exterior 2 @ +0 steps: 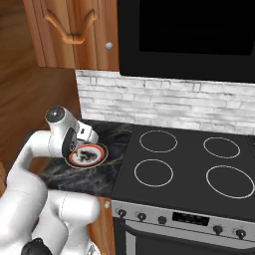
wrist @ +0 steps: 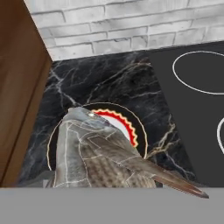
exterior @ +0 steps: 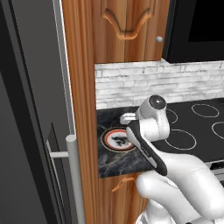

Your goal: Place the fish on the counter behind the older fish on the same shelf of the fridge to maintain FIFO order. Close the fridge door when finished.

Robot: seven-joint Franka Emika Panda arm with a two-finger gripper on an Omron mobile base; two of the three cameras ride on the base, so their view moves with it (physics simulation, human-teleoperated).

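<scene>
Hand view is looking down on the slim grey-scaled fish (wrist: 103, 159), which is above a round black plate with a red-and-white scalloped centre (wrist: 131, 124) on the black marble-look counter (wrist: 100, 83) — beside the black stovetop (wrist: 192, 109). Whether the gripper's (exterior: 127, 118) fingers are spread or pinching the fish, I cannot tell.

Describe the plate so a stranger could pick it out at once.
Find the black stovetop with white rings; to its left is a short stretch of black marble counter against a wooden panel. The plate sits there: round, dark-rimmed, with a red scalloped ring and white centre, the fish above it.
</scene>
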